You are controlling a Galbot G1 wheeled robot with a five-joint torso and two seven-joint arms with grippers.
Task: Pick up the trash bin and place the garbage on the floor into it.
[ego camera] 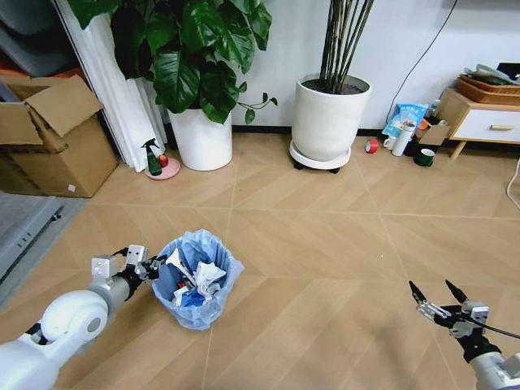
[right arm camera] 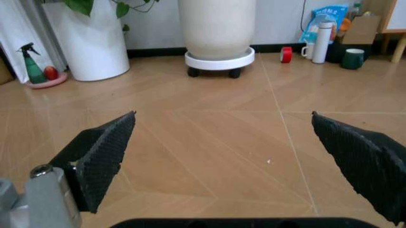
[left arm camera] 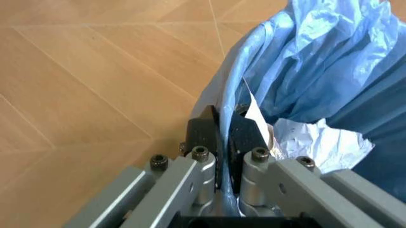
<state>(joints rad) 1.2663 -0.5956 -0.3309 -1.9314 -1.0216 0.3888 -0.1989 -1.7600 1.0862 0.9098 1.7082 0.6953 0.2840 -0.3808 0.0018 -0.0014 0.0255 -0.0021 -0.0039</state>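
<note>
Trash bin [ego camera: 197, 286] held up off the floor [ego camera: 325, 244], front-left of the base, blue liner overhanging rim. Already loaded with crumpled white paper and scraps [ego camera: 199, 276]; looks like most or all of the garbage is in. Left hand [ego camera: 151, 266] at the bin's near rim, fingers [left arm camera: 204, 135] pinched together on the liner edge, per left wrist view. Right hand [ego camera: 437, 299] low at front-right, well apart from the bin, fingers [right arm camera: 101, 156] spread wide, holding nothing.

No loose scraps visible on open floor between the hands; only a tiny white speck [right arm camera: 269, 161] ahead of the right hand, too small to identify. Judged status: collection essentially done, a last sweep possibly left.

Around: two white plant pots [ego camera: 329, 122] along the wall, green spray bottle [ego camera: 152, 158] on pink dish, cardboard boxes [ego camera: 53, 138] left, clutter by cabinet [ego camera: 479, 122] right. Nothing blocking the working area.
</note>
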